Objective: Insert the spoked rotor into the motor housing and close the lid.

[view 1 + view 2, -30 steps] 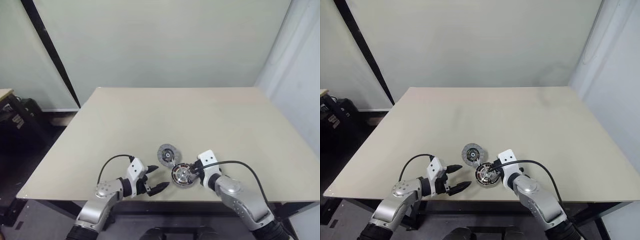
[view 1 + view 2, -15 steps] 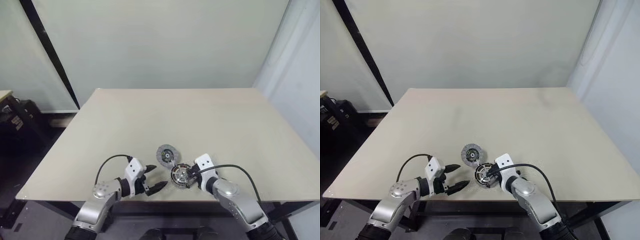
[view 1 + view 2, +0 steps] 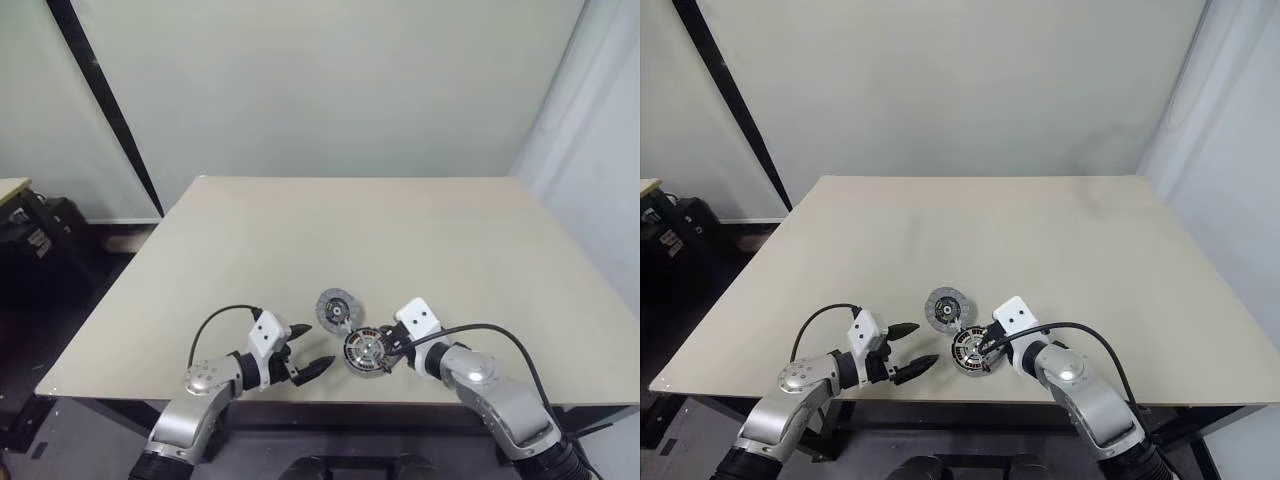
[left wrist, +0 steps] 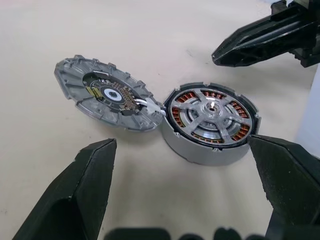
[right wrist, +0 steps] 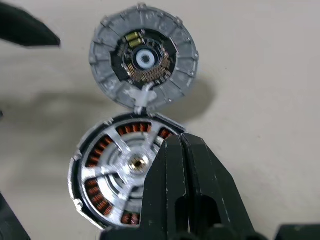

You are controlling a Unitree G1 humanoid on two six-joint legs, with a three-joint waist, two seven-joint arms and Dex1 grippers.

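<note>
The motor housing (image 4: 210, 122) stood on the beige bench (image 3: 400, 230), near its front edge and between the two arms. The spoked rotor (image 4: 209, 111) already sat inside the housing, its silver spokes level with the rim, and the copper-orange coils (image 4: 186, 97) showed in the gaps between the spokes. The lid (image 4: 107, 94) was not closed. It lay beside the housing, on the side away from the robot, with its inner face up, so that the dark centre and a small bright spot could be seen. It leaned a little, and a short white wire (image 4: 150, 103) joined its edge to the housing.

The right end effector (image 5: 176, 150) had its two black fingers pressed together and held nothing. In the right wrist view its tip was over the rim of the housing, on the robot's right side; whether it touched the rotor could not be told.

The left end effector (image 3: 308, 349) was opened wide and was empty. It hung just to the left of the housing, pointing toward it, and its fingers (image 4: 87, 185) touched neither the housing nor the lid.
</note>
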